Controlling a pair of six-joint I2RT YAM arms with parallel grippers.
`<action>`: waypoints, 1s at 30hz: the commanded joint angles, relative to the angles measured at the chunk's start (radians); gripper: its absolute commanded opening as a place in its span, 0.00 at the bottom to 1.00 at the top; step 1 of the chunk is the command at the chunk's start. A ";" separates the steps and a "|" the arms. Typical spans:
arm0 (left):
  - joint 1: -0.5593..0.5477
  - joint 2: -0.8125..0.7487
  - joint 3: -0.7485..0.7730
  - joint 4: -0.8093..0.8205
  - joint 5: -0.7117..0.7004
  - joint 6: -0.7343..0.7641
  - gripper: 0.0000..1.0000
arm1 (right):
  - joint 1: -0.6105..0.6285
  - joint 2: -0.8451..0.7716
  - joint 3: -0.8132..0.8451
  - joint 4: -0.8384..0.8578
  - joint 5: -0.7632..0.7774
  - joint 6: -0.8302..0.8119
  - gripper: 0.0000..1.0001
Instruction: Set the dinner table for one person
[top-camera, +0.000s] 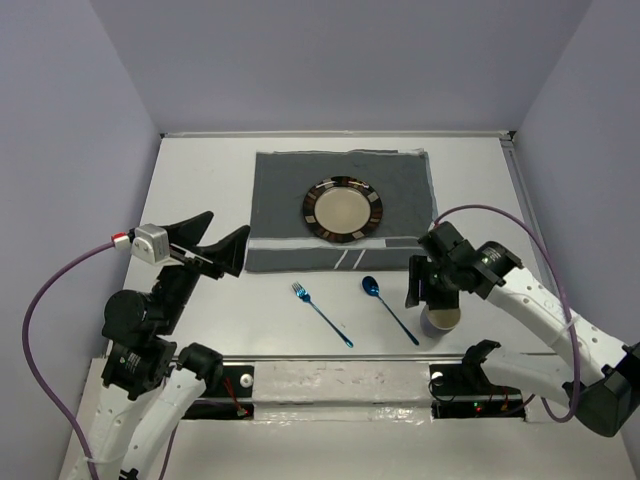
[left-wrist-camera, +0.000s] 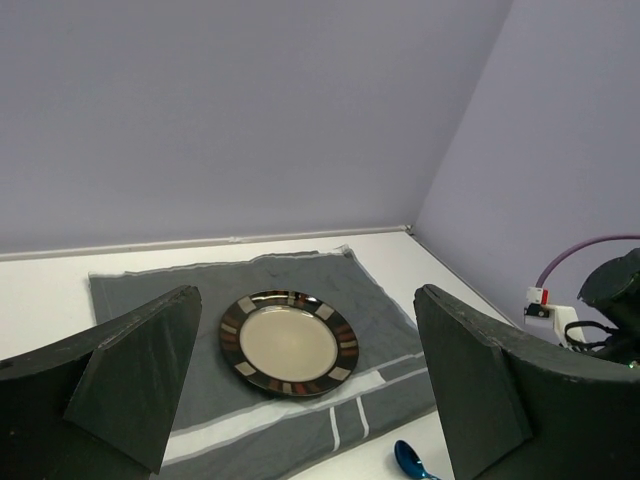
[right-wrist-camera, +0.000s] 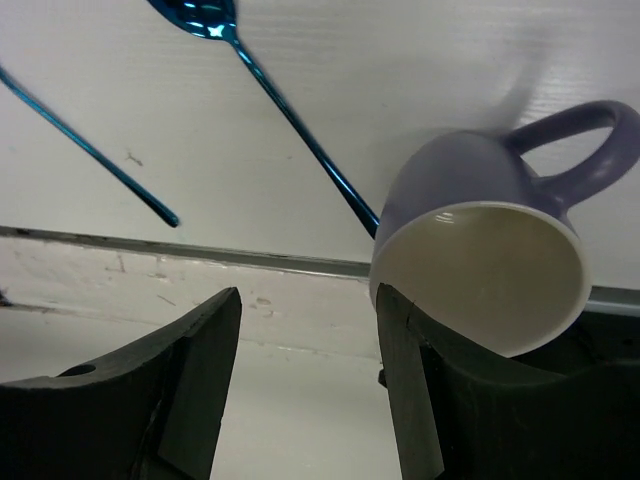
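**Table setting, left to right.** The left gripper (top-camera: 228, 230) is hovering over the dinner table (top-camera: 200, 180) just left of the placemat, its jaws standing fully apart and gripping nothing. The white table is spanning the whole workspace and carrying every item. The grey striped placemat (top-camera: 275, 215) is lying flat at the far centre, with the dark-rimmed plate (top-camera: 343, 210) sitting on its middle. Nearer the arms, the blue fork (top-camera: 322, 315) and blue spoon (top-camera: 390, 310) are lying off the mat on bare table. The lilac mug (right-wrist-camera: 490, 270) is sitting rightmost. The right gripper (right-wrist-camera: 310, 300) is poising over it part-open. Nothing is showing between its fingers, and one finger is overlapping the mug's rim. Judged progress: mat and plate are placed, while the cutlery and mug are awaiting placement.
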 joint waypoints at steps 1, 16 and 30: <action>-0.007 -0.005 0.036 0.024 0.001 0.020 0.99 | 0.028 -0.004 -0.009 -0.075 0.112 0.060 0.62; -0.007 0.012 0.033 0.024 0.008 0.017 0.99 | 0.037 0.033 -0.101 0.054 0.149 0.054 0.25; -0.005 0.039 0.029 0.024 0.014 0.017 0.99 | 0.008 0.306 0.470 0.235 0.606 -0.289 0.00</action>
